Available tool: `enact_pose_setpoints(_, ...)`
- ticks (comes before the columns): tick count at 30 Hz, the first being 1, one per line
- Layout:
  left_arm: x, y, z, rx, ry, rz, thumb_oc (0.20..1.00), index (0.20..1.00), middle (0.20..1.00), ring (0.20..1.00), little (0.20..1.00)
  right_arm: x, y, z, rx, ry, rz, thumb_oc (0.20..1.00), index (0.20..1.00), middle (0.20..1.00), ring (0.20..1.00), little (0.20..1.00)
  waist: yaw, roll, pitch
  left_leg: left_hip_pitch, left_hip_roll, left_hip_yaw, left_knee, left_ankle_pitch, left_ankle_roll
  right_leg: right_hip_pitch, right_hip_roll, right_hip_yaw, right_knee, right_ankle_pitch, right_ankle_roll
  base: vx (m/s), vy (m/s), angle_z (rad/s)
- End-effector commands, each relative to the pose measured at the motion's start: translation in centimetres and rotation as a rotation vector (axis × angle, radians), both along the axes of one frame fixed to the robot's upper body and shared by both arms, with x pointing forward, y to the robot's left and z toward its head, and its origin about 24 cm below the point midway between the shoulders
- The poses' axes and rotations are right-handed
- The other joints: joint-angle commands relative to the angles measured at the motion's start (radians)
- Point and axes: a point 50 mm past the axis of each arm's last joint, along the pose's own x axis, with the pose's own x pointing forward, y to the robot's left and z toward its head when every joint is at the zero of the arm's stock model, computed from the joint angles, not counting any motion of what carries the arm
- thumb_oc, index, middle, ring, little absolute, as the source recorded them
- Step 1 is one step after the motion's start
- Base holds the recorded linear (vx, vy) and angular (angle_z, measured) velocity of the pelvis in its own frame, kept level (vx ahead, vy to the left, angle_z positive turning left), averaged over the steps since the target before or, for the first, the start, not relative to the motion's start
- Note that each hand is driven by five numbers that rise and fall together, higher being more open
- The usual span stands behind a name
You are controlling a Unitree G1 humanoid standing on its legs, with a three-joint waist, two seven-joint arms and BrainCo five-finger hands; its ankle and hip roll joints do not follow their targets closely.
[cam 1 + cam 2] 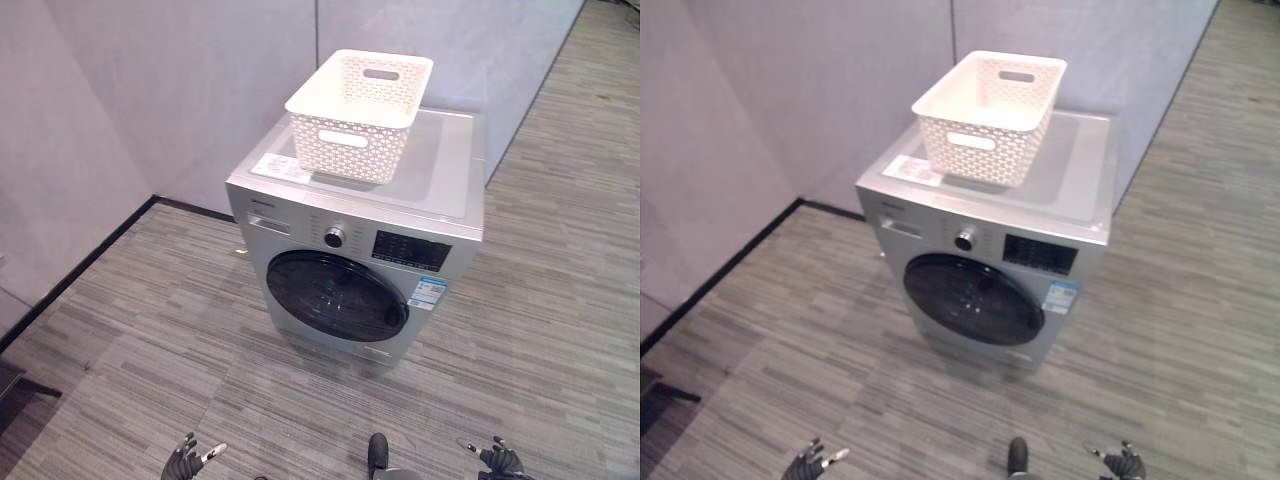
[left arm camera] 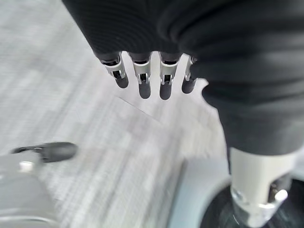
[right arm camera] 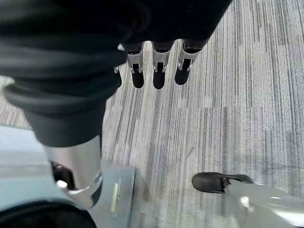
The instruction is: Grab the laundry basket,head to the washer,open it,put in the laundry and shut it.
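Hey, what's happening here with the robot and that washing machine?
Nothing is being handled yet. A white perforated laundry basket sits on top of a silver front-loading washer, whose round dark door is closed. The robot stands in front of it on the striped carpet, with its left hand and right hand low, open and holding nothing.

white lattice basket [image 1: 360, 112], silver washer [image 1: 440, 190], grey striped floor [image 1: 150, 340]

A silver front-loading washing machine [image 1: 360, 265] is standing at twelve o'clock on grey striped carpet [image 1: 150, 380] between plain grey partition walls [image 1: 180, 90], suggesting an office-like test room.
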Motion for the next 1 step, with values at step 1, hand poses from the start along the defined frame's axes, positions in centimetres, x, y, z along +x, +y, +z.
enact_pose_setpoints(1, 3.04, 1.64, 0.85, 0.079, -0.040, 0.009, 1.000, 1.000, 1.000, 1.000, 1.000, 1.48, 0.49, 0.14, 0.008, -0.030, 0.012, 1.000, 1.000, 1.000, 1.000, 1.000, -0.002, -0.060, 0.078, -0.005, 0.039, -0.023, 0.086, -0.044, 0.010, 0.100, -0.090, -0.022, 0.008, -0.137, 0.097, 0.03, 0.069, 0.38)
